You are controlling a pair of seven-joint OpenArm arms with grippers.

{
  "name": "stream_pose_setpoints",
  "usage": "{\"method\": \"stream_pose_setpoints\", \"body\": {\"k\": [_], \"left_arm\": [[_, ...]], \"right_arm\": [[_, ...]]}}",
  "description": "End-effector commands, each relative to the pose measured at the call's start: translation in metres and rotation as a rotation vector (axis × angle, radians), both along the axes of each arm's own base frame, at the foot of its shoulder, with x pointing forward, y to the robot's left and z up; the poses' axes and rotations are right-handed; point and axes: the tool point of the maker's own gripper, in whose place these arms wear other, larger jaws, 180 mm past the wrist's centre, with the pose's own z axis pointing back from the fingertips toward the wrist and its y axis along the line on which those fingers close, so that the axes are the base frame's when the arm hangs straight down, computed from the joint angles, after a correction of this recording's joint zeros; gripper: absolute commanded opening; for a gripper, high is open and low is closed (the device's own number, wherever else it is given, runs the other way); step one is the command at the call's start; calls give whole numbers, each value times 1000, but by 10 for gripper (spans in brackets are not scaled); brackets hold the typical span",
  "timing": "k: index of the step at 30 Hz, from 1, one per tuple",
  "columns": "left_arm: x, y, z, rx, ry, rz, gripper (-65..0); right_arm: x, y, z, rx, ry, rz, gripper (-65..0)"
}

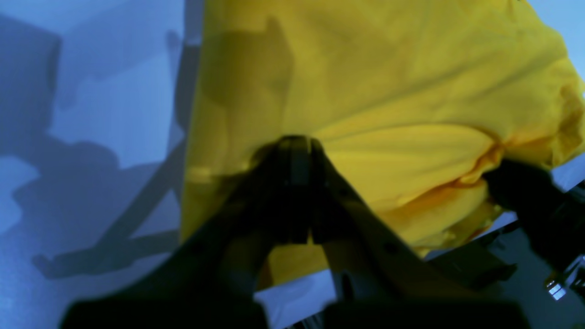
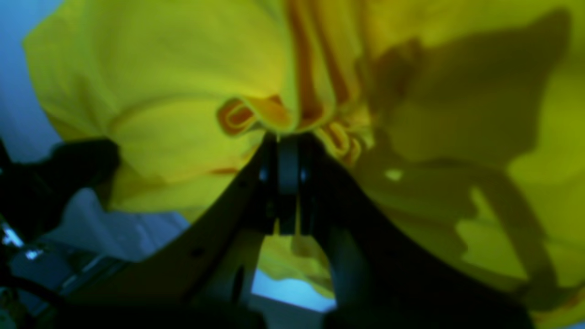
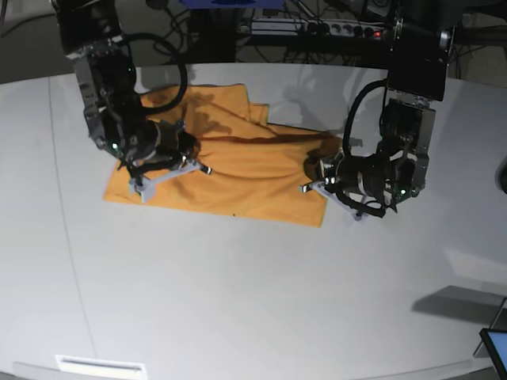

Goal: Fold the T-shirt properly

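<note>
The T-shirt [image 3: 238, 170] lies upper centre on the worktop [image 3: 238, 301]. Left end effector [image 3: 317, 170] and right end effector [image 3: 184, 146] each pinch its fabric, jaws closed. Lift both evenly, keeping the cloth taut.

Both wrist views are soft and dim, tinted blue, with each gripper a near-black, out-of-focus silhouette in the foreground. Hard arm shadows fall across the T-shirt [image 2: 173, 87] and the table [image 1: 91, 137], so the light comes from above. The base view is sharper and evenly lit, its edges bowed by a wide lens.
</note>
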Motion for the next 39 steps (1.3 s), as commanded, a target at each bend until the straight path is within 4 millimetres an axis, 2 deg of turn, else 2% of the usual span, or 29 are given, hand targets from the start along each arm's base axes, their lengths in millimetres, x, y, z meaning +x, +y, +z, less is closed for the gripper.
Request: {"method": "stream_pose_setpoints", "body": {"k": [1,5,8,11,13,15,18,21,28,31,34,39], "left_arm": [[3,15,-1,65,-4,12,-650],[4,14,0,62,-6,11,-650],[3,15,0,65,-5,11,-650],[3,16,-1,65,-4,15,-650],[2,16,-2,65,-1,15,-650],[1,16,-2,65,1,15,-650],[0,15,-3,65,3,10,-650],[1,13,-2,61,0,9,-650],[1,14,-3,62,4,12,-650],[1,14,-2,62,0,11,-650],[0,15,-3,64,4,14,-650],[0,14,-3,64,3,10,-650]], "right_arm": [[-3,2,7,16,1,0,-650],[-15,7,13,35,-5,9,-650],[-24,6,10,33,10,10,-650],[-27,-14,5,0,17,-20,-650],[-21,-26,8,-14,2,-47,-650],[-12,-43,20,-33,-44,-75,-650],[2,-48,41,-18,-88,-73,-650],[12,-39,55,17,-95,-42,-650],[30,16,92,205,-149,50,-650],[36,28,104,252,-168,63,-650],[37,37,105,276,-161,66,-650],[28,51,87,265,-102,105,-650]]}}
